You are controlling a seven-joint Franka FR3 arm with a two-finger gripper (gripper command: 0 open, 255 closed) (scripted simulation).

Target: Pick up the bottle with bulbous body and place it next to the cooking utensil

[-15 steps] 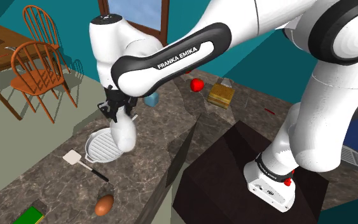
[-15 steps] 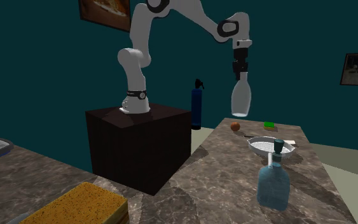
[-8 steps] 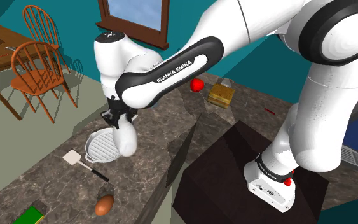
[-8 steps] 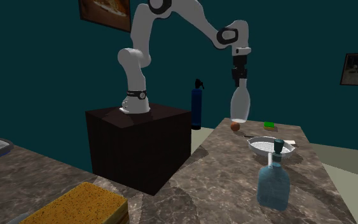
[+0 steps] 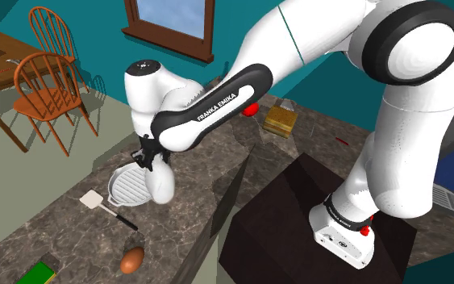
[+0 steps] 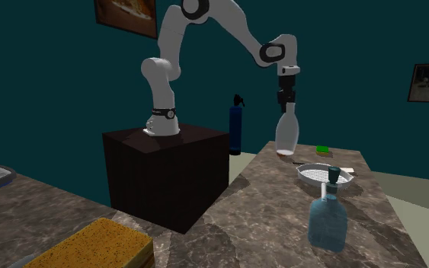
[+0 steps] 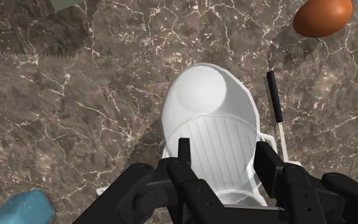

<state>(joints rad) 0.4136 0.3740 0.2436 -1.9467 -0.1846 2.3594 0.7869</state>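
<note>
Tool point(image 7: 223, 146) clamped white bulbous bottle point(image 7: 199, 97) near spatula point(image 5: 93, 198); base needed to land flat on counter point(image 7: 75, 95) beside it, upright.

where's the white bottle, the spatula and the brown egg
white bottle point(image 5: 163, 184), shoulder view, on its bulbous body
spatula point(image 5: 93, 198), shoulder view, on its white blade
brown egg point(image 5: 132, 260), shoulder view, on its middle

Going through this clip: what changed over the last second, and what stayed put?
The gripper came down, lowering the white bottle that it clasps by the neck until the base is close to the counter, beside the pan. The grip held and nothing was let go. The pan, spatula, egg and blue bottle stayed put.
</note>
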